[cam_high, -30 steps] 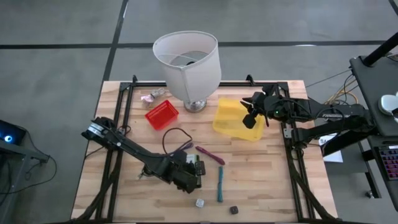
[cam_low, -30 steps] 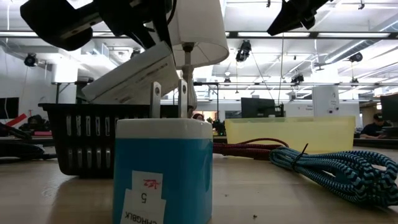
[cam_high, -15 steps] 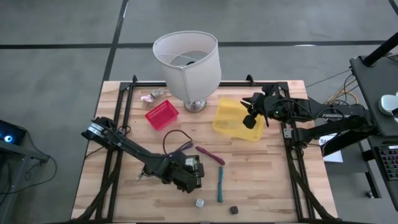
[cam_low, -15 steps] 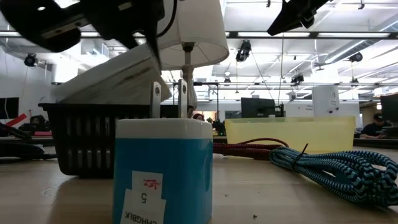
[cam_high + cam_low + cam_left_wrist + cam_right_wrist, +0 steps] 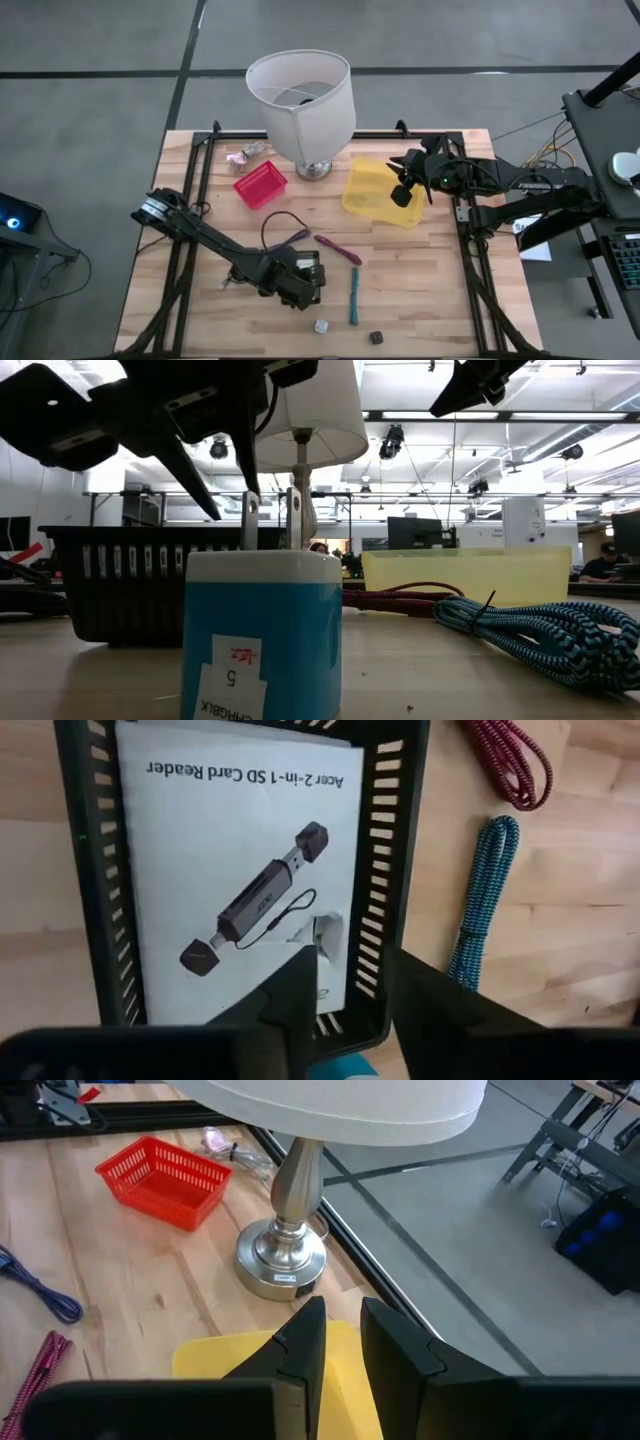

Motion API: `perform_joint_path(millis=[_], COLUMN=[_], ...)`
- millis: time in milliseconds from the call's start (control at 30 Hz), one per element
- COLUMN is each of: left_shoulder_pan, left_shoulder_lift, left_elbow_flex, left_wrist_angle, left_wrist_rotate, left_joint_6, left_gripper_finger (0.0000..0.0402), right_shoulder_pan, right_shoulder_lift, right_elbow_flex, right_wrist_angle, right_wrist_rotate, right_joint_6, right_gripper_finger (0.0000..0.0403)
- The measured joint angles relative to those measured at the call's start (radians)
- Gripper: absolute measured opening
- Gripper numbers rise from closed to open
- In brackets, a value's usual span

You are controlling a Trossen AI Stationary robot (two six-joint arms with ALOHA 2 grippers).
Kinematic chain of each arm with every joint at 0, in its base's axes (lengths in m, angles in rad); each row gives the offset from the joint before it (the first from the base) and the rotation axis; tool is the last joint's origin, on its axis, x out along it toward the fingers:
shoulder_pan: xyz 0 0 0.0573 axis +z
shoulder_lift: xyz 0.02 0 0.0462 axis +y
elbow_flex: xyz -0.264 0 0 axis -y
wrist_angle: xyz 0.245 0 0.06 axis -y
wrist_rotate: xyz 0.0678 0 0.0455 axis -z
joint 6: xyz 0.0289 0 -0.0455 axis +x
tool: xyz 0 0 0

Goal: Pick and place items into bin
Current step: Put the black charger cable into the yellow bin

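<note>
So far one item is lying in the black slotted bin [image 5: 92,920] — a white card-reader box [image 5: 240,870], with the left hand [image 5: 345,985] hovering open above. Still waiting on the worktop [image 5: 440,290]: teal cable [image 5: 353,283], maroon cable [image 5: 337,248], two small cubes [image 5: 322,326]. The right hand [image 5: 400,190] is idling, narrow and empty, over the yellow bin [image 5: 365,185].

Open-plan robotics lab: wooden bench [image 5: 420,270] on grey concrete floor, ceiling track lights, monitors [image 5: 415,532] at 12 o'clock beyond the table.
</note>
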Motion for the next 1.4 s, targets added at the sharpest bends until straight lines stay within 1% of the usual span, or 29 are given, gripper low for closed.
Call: perform_joint_path(millis=[67,133,200,267,333,400,433,467,533,633,733,833,967,1067,1200,1333,1400], left_shoulder_pan=[0.002,0.005,0.009,0.014,0.026,0.036,0.039,0.045,0.056,0.071,0.079,0.078,0.063,0.043,0.009,-0.031,-0.044], left_shoulder_lift=[-0.005,-0.017,-0.029,-0.04,-0.043,-0.043,-0.043,-0.044,-0.052,-0.081,-0.118,-0.154,-0.198,-0.222,-0.264,-0.293,-0.314], left_elbow_flex=[-0.001,-0.002,0.006,0.019,0.03,0.045,0.054,0.06,0.064,0.061,0.06,0.06,0.038,-0.02,-0.136,-0.252,-0.301], left_wrist_angle=[0.002,0.037,0.103,0.192,0.28,0.342,0.34,0.332,0.297,0.188,0.019,-0.185,-0.383,-0.423,-0.422,-0.423,-0.396], left_wrist_rotate=[-0.013,-0.073,-0.164,-0.233,-0.252,-0.244,-0.241,-0.24,-0.234,-0.186,-0.106,-0.03,0.06,0.123,0.2,0.217,0.223], left_joint_6=[0.029,0.157,0.346,0.571,0.823,1.055,1.135,1.184,1.218,1.221,1.218,1.195,1.196,1.197,1.196,1.17,1.17], left_gripper_finger=[0.0118,0.0123,0.0124,0.0124,0.0124,0.0125,0.0125,0.0125,0.0125,0.0125,0.0125,0.0125,0.0125,0.0125,0.0125,0.0125,0.0125], right_shoulder_pan=[0.0,0.0,0.0,-0.001,-0.001,-0.001,0.0,0.0,0.0,0.0,0.0,0.0,0.0,0.0,0.0,0.0,0.0], right_shoulder_lift=[0.0,0.0,0.0,0.0,0.0,0.0,0.0,0.0,0.0,0.0,-0.001,-0.001,-0.001,-0.001,-0.001,-0.001,-0.001], right_elbow_flex=[0.0,0.0,0.0,0.0,0.0,0.0,0.0,0.0,0.0,0.0,0.0,0.0,0.0,0.0,0.0,0.0,0.0], right_wrist_angle=[0.0,0.0,0.0,0.001,0.001,0.001,0.001,0.001,0.001,0.0,0.0,0.0,0.0,0.0,0.0,0.0,0.001], right_wrist_rotate=[0.0,0.0,0.0,-0.005,-0.006,-0.008,-0.008,-0.008,-0.008,-0.008,-0.008,-0.008,-0.008,-0.008,-0.008,-0.008,-0.008], right_joint_6=[0.0,0.0,0.0,0.002,0.004,0.004,0.004,0.004,0.004,0.004,0.004,0.011,0.029,0.031,0.069,0.119,0.139], right_gripper_finger=[0.0057,0.0057,0.0057,0.0057,0.0057,0.0057,0.0057,0.0057,0.0057,0.0057,0.0057,0.0057,0.0057,0.0057,0.0057,0.0057,0.0057])
